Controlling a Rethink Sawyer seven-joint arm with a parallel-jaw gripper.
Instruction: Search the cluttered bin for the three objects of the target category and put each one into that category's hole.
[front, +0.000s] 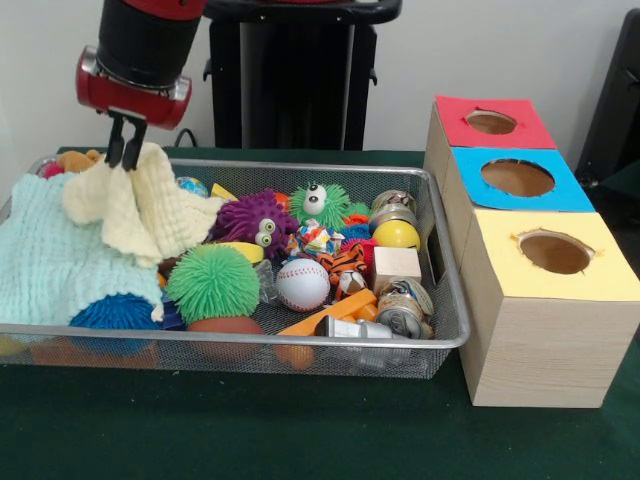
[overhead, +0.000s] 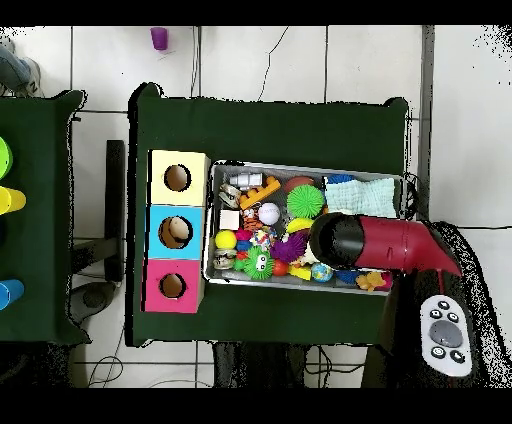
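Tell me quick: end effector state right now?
End effector: shut on the pale yellow waffle-weave cloth, pinching its top edge above the wire mesh bin.

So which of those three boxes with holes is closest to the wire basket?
The yellow-topped box. It stands right beside the basket, while the blue and red ones sit farther back.

A: Where do my two cameras sit?

B: My front one is low, close across the green table (front: 300, 430), facing the wire bin (front: 452, 335) and the three-hole box (front: 545, 340). My overhead one hangs high, looking straight down, taking in the table (overhead: 270, 125) and floor.

A: What do they share?

B: The bin (overhead: 207, 225) and box (overhead: 152, 232), turned half round.
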